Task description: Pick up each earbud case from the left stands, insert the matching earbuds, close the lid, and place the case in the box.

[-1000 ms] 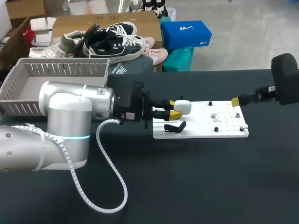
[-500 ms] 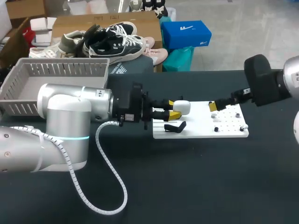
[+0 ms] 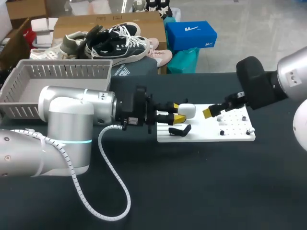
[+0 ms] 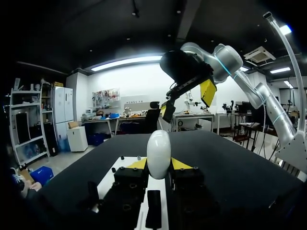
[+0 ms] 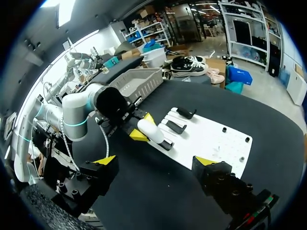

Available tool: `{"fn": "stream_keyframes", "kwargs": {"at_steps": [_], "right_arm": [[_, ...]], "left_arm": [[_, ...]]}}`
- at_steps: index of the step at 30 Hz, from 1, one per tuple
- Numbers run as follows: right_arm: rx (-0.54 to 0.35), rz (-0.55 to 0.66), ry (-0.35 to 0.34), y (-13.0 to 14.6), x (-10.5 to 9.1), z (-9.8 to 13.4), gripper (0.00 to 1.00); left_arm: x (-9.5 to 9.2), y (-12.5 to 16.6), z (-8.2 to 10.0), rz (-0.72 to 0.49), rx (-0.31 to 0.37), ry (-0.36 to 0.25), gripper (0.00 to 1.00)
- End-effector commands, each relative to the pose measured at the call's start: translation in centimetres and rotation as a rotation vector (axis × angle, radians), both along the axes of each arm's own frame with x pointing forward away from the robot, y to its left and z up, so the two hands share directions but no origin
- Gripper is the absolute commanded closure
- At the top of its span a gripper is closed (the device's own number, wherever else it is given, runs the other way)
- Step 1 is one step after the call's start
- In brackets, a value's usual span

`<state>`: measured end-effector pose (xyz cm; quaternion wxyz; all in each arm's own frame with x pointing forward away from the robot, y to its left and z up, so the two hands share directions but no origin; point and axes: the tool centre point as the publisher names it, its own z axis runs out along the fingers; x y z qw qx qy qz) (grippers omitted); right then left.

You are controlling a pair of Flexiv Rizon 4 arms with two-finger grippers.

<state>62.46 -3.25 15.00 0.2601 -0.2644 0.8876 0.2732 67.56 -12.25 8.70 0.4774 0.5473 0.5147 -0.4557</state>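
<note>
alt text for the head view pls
The left gripper is shut on a white earbud case at the left end of a white board on a black table. The right gripper hangs over the board's middle; a grey basket sits far left.

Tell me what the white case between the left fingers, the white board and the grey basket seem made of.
Earbud case: probably smooth white plastic, going by the soft sheen on its rounded shell.
Board: matte white, plastic or painted sheet, I cannot tell which; flat, with rows of small holes.
Basket: likely grey moulded plastic, given its slotted walls.
</note>
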Motion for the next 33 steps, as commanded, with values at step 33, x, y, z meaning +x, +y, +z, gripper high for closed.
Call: {"fn": "stream_keyframes", "kwargs": {"at_steps": [33], "right_arm": [[-0.127, -0.044, 0.034, 3.3, 2.8, -3.3, 0.0]], "left_arm": [[0.0, -0.1, -0.2, 0.008, -0.009, -0.003, 1.0]]}}
